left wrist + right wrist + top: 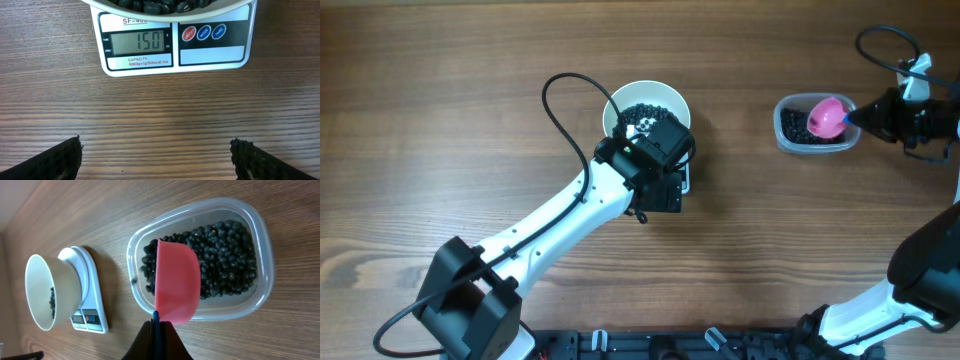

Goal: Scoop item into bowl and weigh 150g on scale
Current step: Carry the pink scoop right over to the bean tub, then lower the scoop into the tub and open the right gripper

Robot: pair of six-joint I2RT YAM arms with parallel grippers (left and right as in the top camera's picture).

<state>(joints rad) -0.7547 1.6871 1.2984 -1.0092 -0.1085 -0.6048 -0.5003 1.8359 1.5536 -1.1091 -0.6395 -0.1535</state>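
Note:
The white bowl (647,110) holds black beans (642,115) and stands on the white scale (175,45), whose display reads 150. My left gripper (660,165) hovers over the scale's front, open and empty, with its fingertips (75,150) wide apart above bare wood. In the overhead view the arm hides most of the scale. My right gripper (157,326) is shut on the blue handle of the pink scoop (176,282). The scoop is tilted above a clear tub (262,235) of beans (225,255). Bowl (47,290) and scale (92,305) appear left in the right wrist view.
The clear tub (817,123) sits at the far right of the wooden table, with the pink scoop (827,116) over it. A black cable loops from the left arm beside the bowl (555,110). The arm bases stand along the front edge.

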